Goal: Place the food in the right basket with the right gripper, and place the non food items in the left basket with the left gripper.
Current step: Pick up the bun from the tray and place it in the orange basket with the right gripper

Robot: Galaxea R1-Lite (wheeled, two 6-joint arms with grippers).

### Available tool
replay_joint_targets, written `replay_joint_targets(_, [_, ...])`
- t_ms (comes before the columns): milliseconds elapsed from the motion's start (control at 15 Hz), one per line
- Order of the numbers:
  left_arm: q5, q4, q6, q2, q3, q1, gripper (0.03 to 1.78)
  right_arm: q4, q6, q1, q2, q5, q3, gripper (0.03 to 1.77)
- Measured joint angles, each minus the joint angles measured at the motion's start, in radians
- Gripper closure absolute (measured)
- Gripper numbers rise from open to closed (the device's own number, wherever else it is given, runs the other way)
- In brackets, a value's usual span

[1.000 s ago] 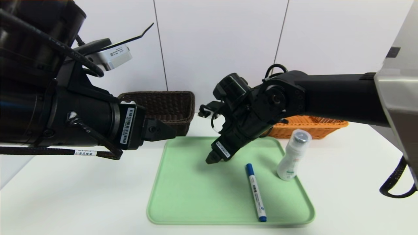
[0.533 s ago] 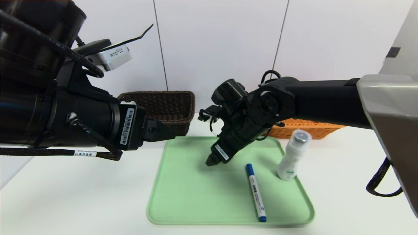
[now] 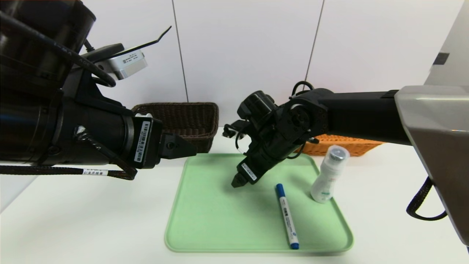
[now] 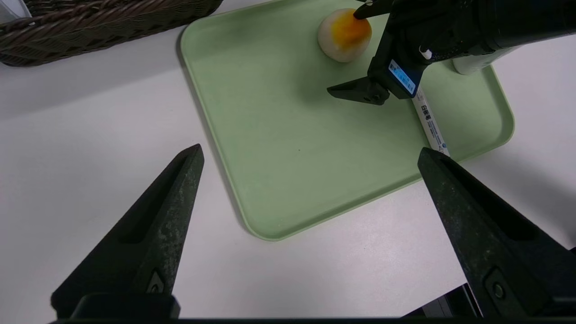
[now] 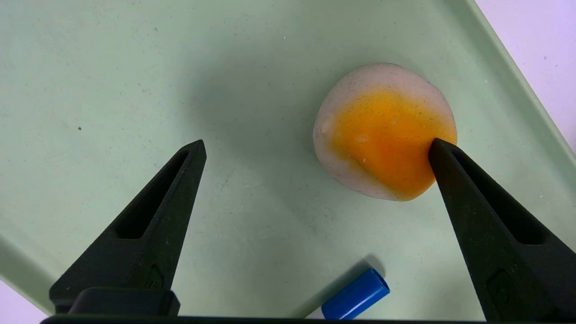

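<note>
The right gripper point(image 3: 240, 179) hangs at the centre of the head view over the pale green tray point(image 3: 205, 220), tilted downward. Its jaws are spread wide and hold nothing. In the right wrist view the two black fingers point(image 5: 148, 216) rise from the bottom corners of the frame, and the small round bun with an orange top point(image 5: 384, 132) lies on the tray in the right half of the frame; the tip of one finger overlaps the bun's orange edge, but whether it touches the bun cannot be told. The left wrist view shows the same bun point(image 4: 344, 33) near the top of the frame, with one finger of the right gripper point(image 4: 360, 49) above it and the other beside it on the tray side.

The left gripper point(image 3: 179, 146) sits at the left of the head view, off the tray's upper left corner, its jaws fully apart and empty.

The white marker with blue cap point(image 3: 287, 216) lies on the tray at lower right of centre, blue cap toward the top of the frame. The white bottle with clear grey cap point(image 3: 328, 174) stands at the tray's right edge, leaning slightly. The dark brown basket point(image 3: 183, 121) sits behind the tray's upper left corner, partly covered by the left arm. The orange basket point(image 3: 348, 145) shows behind the right arm at centre right. Everything rests on a white table point(image 3: 73, 220).
</note>
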State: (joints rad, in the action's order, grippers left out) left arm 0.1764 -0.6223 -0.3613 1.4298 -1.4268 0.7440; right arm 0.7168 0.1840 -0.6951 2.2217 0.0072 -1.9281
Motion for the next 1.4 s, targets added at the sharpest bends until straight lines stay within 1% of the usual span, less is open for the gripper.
replay_joint_targets(133, [0.000,0.000,0.000,-0.001,0.000,0.000,0.12,0.001,0.000,0.000,0.000,0.000,0.000,0.10])
replay_joint_targets(200, [0.000,0.000,0.000,-0.001,0.000,0.000,0.12,0.001,0.001,0.001,0.000,0.000,0.000,0.31])
replay_joint_targets(333, [0.000,0.000,0.000,-0.001,0.000,0.000,0.12,0.001,0.000,0.000,0.000,0.000,0.000,0.62])
replay_joint_targets(400, [0.000,0.000,0.000,-0.002,0.000,0.000,0.12,0.001,0.001,-0.001,0.000,0.000,0.000,0.75])
replay_joint_targets(533, [0.000,0.000,0.000,-0.002,0.000,0.000,0.12,0.001,0.000,-0.001,0.000,0.000,0.000,0.97])
replay_joint_targets(600, [0.000,0.000,0.000,-0.003,0.001,0.000,0.12,0.001,0.001,-0.001,0.000,0.000,0.000,1.22])
replay_joint_targets(667, [0.000,0.001,0.000,-0.004,0.004,0.000,0.12,0.001,0.001,-0.001,0.000,0.002,0.000,1.69])
replay_joint_targets(733, [0.000,0.001,0.000,-0.005,0.006,0.000,0.12,0.002,0.000,-0.001,0.000,0.002,0.000,1.75])
replay_joint_targets(1133, [0.000,0.001,-0.001,-0.017,0.012,0.000,0.12,0.001,-0.004,-0.001,-0.014,0.004,0.000,1.75])
replay_joint_targets(1400, [0.000,0.001,-0.001,-0.025,0.014,0.000,0.12,-0.002,-0.008,0.001,-0.091,0.011,0.000,1.75])
